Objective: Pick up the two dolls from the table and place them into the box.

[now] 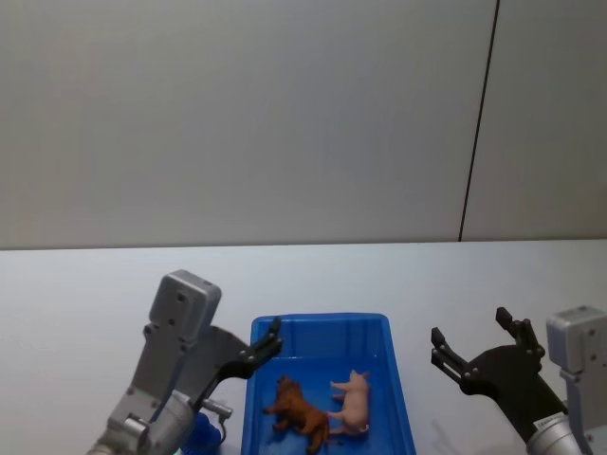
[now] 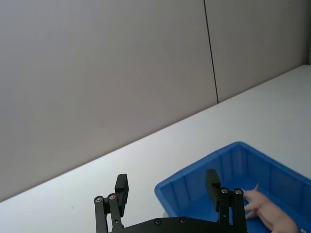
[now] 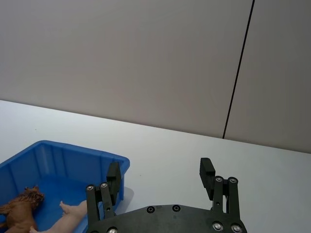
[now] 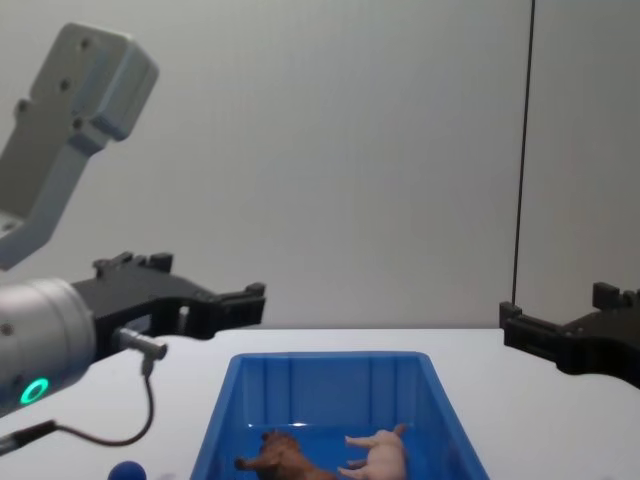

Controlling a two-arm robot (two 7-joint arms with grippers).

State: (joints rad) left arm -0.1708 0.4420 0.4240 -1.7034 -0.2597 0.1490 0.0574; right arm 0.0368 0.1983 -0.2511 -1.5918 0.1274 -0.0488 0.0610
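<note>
Both dolls lie inside the blue box [image 1: 321, 326]: the brown shaggy animal [image 1: 302, 413] on its side, with the pale pink pig [image 1: 354, 402] beside it to the right. They also show in the chest view as the brown animal [image 4: 284, 457] and the pig [image 4: 381, 452], down in the box [image 4: 330, 360]. My left gripper [image 1: 263, 351] hovers open and empty above the box's left rim. My right gripper [image 1: 471, 328] hangs open and empty to the right of the box, over the table [image 1: 85, 303]. The wrist views show the open left gripper [image 2: 166, 182] and the open right gripper [image 3: 160, 173].
A small blue ball [image 4: 127, 470] lies on the table left of the box, under my left arm. A grey wall with a dark vertical seam [image 1: 479, 123] stands behind the table. Bare tabletop stretches behind and to both sides of the box.
</note>
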